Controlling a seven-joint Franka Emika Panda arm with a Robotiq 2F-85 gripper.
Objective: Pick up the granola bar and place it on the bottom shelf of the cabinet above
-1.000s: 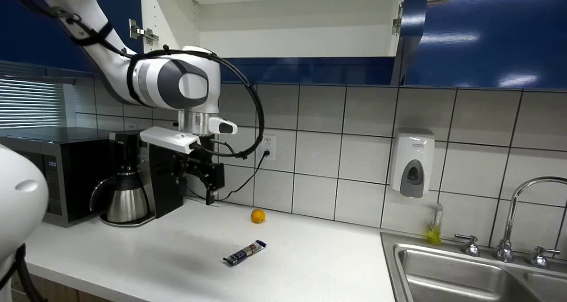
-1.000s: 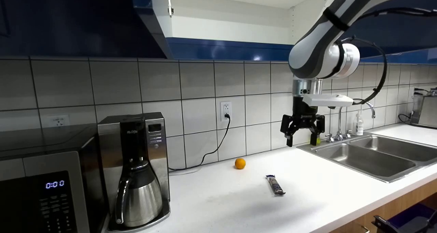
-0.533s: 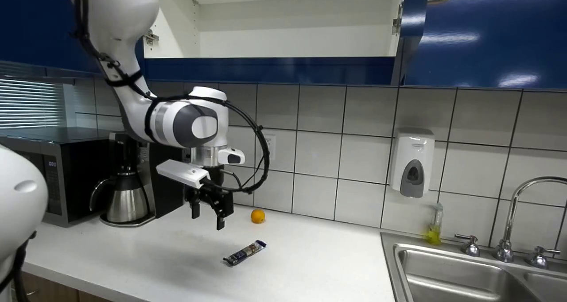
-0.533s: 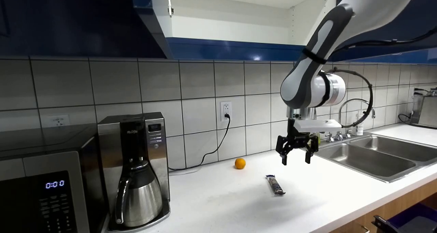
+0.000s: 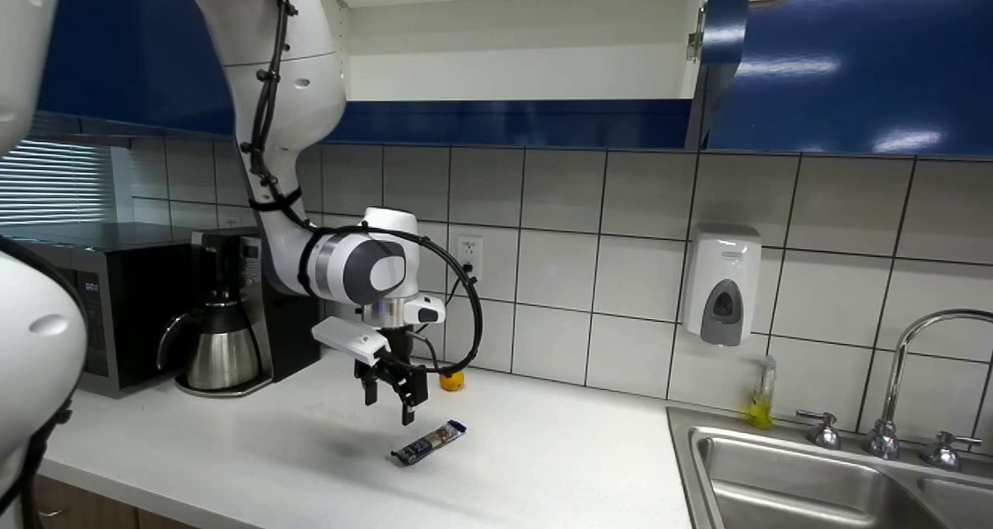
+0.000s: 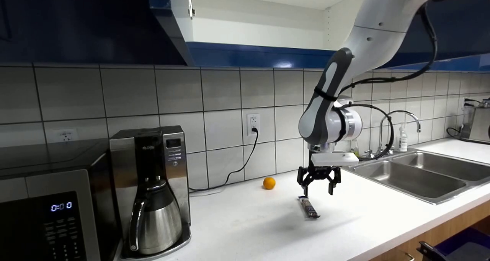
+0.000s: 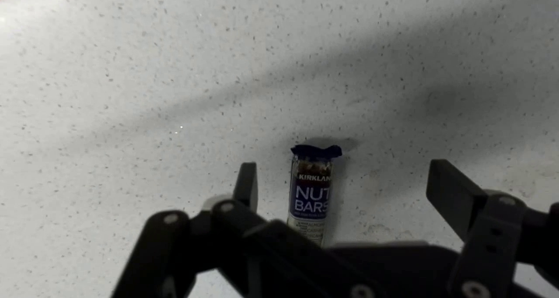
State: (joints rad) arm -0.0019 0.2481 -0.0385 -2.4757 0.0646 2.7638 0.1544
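Observation:
The granola bar (image 5: 429, 444), in a dark blue wrapper, lies flat on the white counter in both exterior views (image 6: 308, 207). In the wrist view the bar (image 7: 311, 197) shows between the fingers, nearer the left one; its lower end is hidden behind the gripper. My gripper (image 5: 389, 409) is open and empty, pointing down above the counter close to the bar, not touching it; it also shows in an exterior view (image 6: 318, 193) and the wrist view (image 7: 347, 184). The cabinet (image 5: 520, 71) above is open with a white interior (image 6: 260, 27). The bottom shelf's top surface is hidden behind the blue front strip.
An orange ball (image 6: 269, 183) lies near the tiled wall. A coffee maker (image 6: 153, 192) and a microwave (image 6: 53, 215) stand at one end of the counter. A steel sink (image 5: 791, 490) with a faucet is at the other. A soap dispenser (image 5: 721, 285) hangs on the wall.
My gripper has come down toward the counter and closer to the granola bar, staying open. It moved rightward in an exterior view and leftward in an exterior view. The bar has not moved.

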